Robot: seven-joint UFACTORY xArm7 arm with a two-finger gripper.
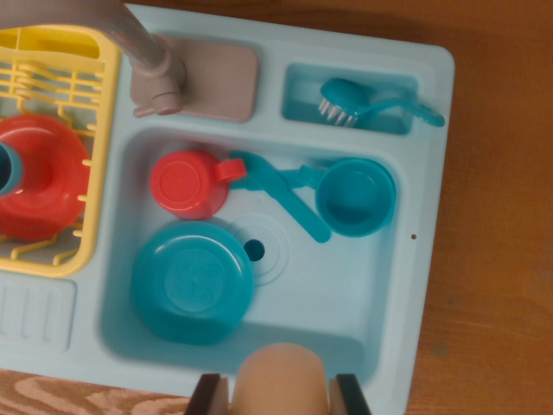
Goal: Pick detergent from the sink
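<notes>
At the bottom edge of the wrist view the gripper has its two dark fingers pressed against either side of the one tan detergent bottle, held above the sink's near rim. In the basin lie one red cup, one teal bowl, one teal pan and one teal utensil. One teal brush sits in the small tray behind, and one yellow rack carries one red plate.

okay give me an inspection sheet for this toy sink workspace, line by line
Surface: wooden table under a light blue toy sink.
Job's things: tan rounded bottle, likely the detergent, between the gripper's fingers.
Clutter: red cup, teal bowl, teal pan, teal utensil, brush, yellow rack with red plate, grey faucet.
Grippers: gripper at the bottom edge, closed on the bottle.
Cables: nothing seen.
Surroundings: nothing seen.
</notes>
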